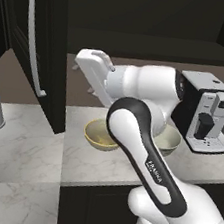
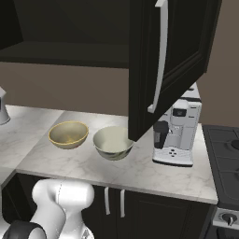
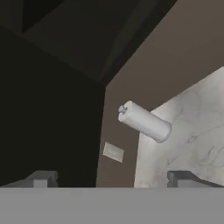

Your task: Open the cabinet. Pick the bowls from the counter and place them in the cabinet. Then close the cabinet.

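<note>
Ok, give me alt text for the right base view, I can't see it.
Two bowls, a tan-yellow bowl and an off-white bowl, sit side by side on a white marble counter. Above them a dark cabinet door hangs open, with a coffee machine to their right.

Arm: rises from the lower right of the left base view, white links with a dark elbow joint, bending up and back toward the left.
Wrist: thick white segment lying roughly level, pointing left.
Hand (image 1: 92,66): white, raised high, tilted, nothing between its fingers.
Fingers (image 3: 41,178): two small dark tips in the hand view, set wide apart, empty gap between them.
</note>
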